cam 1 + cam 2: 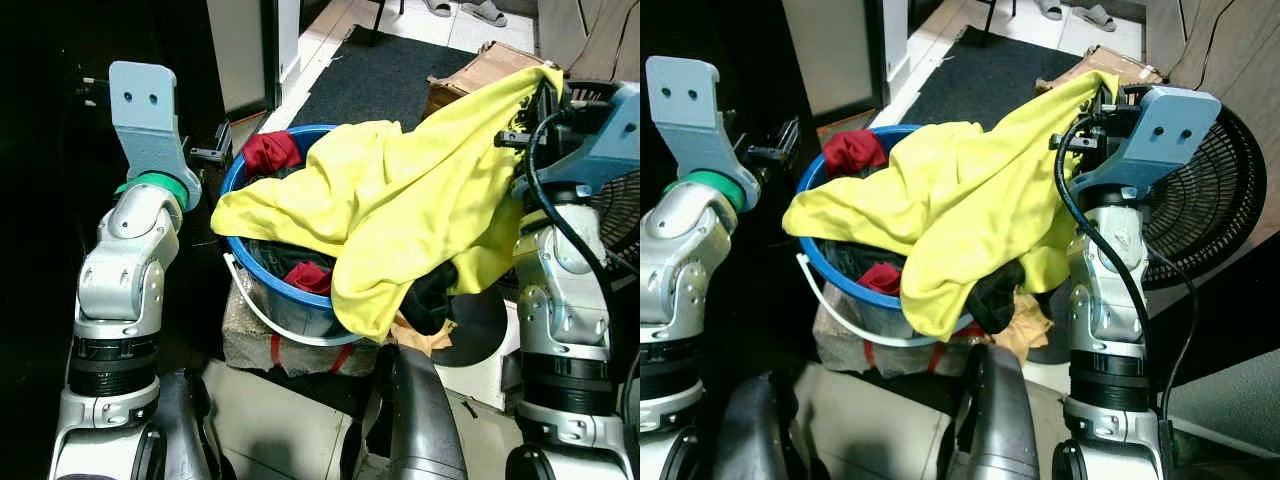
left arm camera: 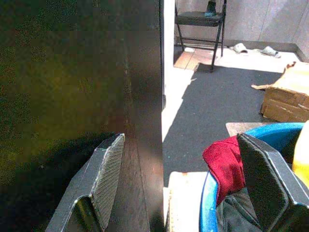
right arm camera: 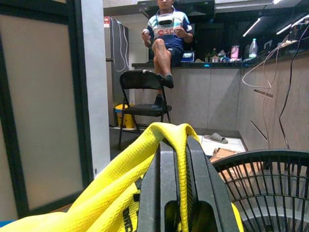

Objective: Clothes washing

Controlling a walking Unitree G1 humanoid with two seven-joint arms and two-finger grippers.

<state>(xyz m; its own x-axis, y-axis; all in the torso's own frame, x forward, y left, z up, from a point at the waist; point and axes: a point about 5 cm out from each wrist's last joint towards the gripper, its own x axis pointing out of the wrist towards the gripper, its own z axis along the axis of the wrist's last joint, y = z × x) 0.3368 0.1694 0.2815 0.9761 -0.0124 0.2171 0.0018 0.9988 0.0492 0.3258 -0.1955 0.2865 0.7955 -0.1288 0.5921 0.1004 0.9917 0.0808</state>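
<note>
Laundry first: yellow shirt (image 1: 400, 200), biggest item, drapes across the blue tub (image 1: 235, 180) and sags over its near rim, one end lifted up and to the right. Tub sits on a wrapped package (image 1: 250, 345) on the floor, packed with dark clothes and red cloth (image 1: 272, 150). Black fan (image 1: 1210, 200) stands just beside the right arm; dark mat (image 1: 385, 75) lies beyond the tub. A person sits on a kitchen counter (image 3: 193, 65) well back, above a folding chair (image 3: 142, 94).

Right pincer (image 3: 176, 159) is clenched on a fold of the shirt, cloth bunched over and between its fingers. Left pincer (image 2: 188, 179) is released, fingers spread wide, hanging near the tub's left rim beside the red cloth, touching nothing.

Step in hand, as I judge it: drawing the shirt out of the tub. To do it well, raise the right arm high and away until the trailing hem clears the rim, keep the hanging cloth off the fan grille, and watch that the shirt does not drag dark pieces out with it. Left pincer could steady the tub's rim.
</note>
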